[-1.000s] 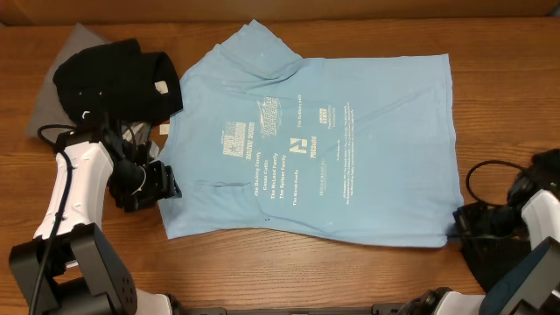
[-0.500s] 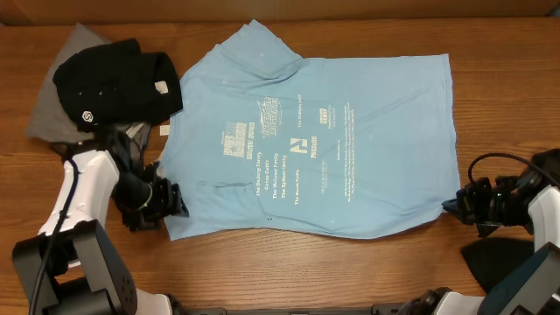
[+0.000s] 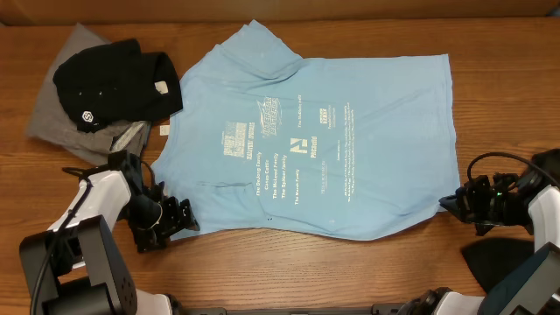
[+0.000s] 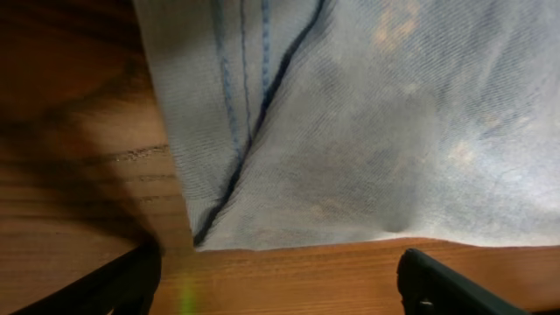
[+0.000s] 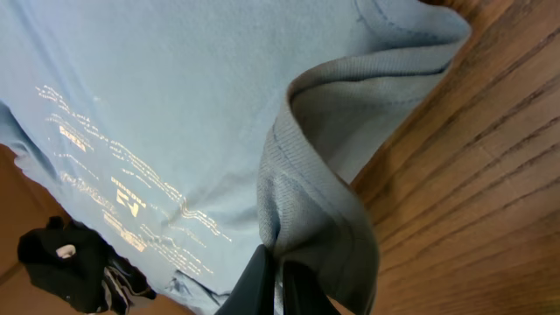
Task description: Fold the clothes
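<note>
A large light blue T-shirt (image 3: 350, 131) with pale printed text lies spread flat across the middle of the table. My left gripper (image 3: 179, 219) is low at its near-left corner. In the left wrist view that gripper (image 4: 280, 293) is open, with only bare wood between its fingers (image 4: 114, 284), and the stitched shirt edge (image 4: 236, 131) lies just ahead of them. My right gripper (image 3: 451, 203) is shut on the shirt's near-right corner. The right wrist view shows this gripper (image 5: 278, 280) pinching a raised fold of blue fabric (image 5: 315, 149).
A black shirt (image 3: 118, 79) lies bunched on a grey one (image 3: 52, 105) at the far left. A dark patch (image 3: 499, 258) lies by the right arm at the near right corner. The right arm's cable (image 3: 490, 162) loops above the wood.
My left gripper slid toward the front along the shirt's left edge to its near corner and opened wider. My right gripper lifted the near-right corner slightly inward, then held still.
</note>
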Tool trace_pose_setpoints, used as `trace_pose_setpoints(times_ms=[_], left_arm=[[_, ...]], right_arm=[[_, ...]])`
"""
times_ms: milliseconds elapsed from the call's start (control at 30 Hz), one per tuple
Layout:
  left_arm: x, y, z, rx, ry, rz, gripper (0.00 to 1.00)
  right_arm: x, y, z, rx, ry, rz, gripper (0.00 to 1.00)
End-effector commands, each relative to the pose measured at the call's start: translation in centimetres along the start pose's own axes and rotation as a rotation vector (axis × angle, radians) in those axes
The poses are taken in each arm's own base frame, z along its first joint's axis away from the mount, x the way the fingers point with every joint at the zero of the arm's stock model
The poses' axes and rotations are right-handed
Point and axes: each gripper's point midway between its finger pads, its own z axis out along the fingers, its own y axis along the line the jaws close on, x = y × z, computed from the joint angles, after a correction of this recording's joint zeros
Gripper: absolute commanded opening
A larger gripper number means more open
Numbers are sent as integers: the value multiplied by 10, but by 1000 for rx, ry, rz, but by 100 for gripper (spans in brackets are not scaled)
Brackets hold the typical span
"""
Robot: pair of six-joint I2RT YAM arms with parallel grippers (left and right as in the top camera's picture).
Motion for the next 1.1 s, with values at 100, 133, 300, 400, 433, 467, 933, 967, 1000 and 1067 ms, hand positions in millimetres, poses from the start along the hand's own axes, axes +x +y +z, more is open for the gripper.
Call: trace_pose_setpoints(times_ms=[100,133,300,400,433,467,933,967,1000,1067], left_arm=[[-8,0,3,7,-43,-20,75],[-8,0,3,7,-44,-19,70],[-7,-1,3,12,-39,-21,26],[0,-1,3,15,-9,-28,12],[3,-1,3,13,3,-31,9],[5,-1,3,12,10,-34,7],[-11,25,-44,68,-27,-195,4],[-15,25,-47,69,-39,-191,4],[-18,25,-49,70,-50,-184,4],[-25,22,-56,81,-74,-169,4]], right_arm=[[-3,9,-9,-28,-23,-23,4],[-2,9,-9,-27,-21,-22,4],[-2,9,-9,-26,-20,-22,4],[-4,8,-9,-21,-29,-33,4],[-5,7,-9,-14,-34,-34,4],[-6,6,-9,-6,-39,-34,4],[-5,8,-16,10,-37,-28,4],[-6,11,-17,-6,-39,-33,4],[-7,14,-17,-18,-39,-31,4],[-7,19,-18,-46,-38,-30,4]])
